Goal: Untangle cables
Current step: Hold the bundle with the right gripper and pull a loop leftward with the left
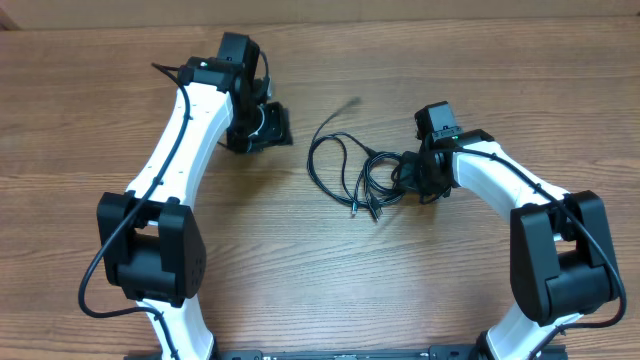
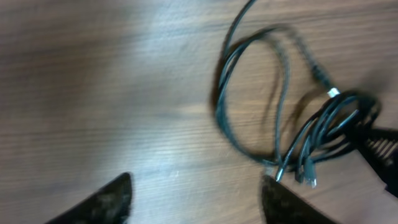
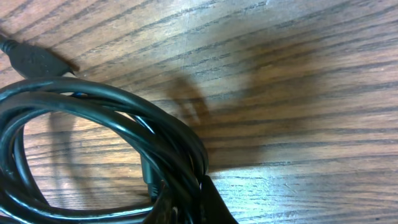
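Left gripper [image 1: 262, 125] open, empty; cables [image 1: 370, 185] lie well apart to its right, pinched in the closed right gripper [image 1: 412, 175].

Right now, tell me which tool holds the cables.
The right tool, shut on the cables where they bunch; the left tool hangs open, apart from them.

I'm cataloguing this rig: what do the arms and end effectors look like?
The left arm and right arm have white links, bulky black joints and a black wire along each. The left end effector and right end effector are black.
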Action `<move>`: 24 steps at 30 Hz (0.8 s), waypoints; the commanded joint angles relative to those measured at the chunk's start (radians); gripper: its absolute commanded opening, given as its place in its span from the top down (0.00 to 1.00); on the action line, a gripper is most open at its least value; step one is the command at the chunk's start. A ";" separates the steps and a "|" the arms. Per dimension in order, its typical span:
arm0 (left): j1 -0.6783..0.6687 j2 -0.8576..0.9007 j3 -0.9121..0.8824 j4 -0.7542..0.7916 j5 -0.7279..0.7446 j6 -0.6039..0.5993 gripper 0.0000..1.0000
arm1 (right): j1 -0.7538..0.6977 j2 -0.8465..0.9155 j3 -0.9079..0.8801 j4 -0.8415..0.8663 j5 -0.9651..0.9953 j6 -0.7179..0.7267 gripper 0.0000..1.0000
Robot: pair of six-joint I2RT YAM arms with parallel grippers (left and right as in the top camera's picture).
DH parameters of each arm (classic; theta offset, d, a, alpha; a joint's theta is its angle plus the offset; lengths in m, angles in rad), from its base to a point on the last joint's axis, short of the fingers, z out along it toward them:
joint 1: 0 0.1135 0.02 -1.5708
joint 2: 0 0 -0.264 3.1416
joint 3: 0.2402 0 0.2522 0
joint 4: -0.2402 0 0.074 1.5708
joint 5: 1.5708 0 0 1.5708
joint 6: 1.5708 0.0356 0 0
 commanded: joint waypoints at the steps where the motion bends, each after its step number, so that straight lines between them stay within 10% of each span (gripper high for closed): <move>1: -0.032 -0.016 0.012 0.043 0.046 -0.014 0.30 | -0.003 0.005 0.002 0.004 -0.011 -0.003 0.96; 24: -0.169 0.272 0.002 0.241 -0.177 0.052 0.31 | -0.003 0.005 0.002 0.005 -0.042 -0.003 0.96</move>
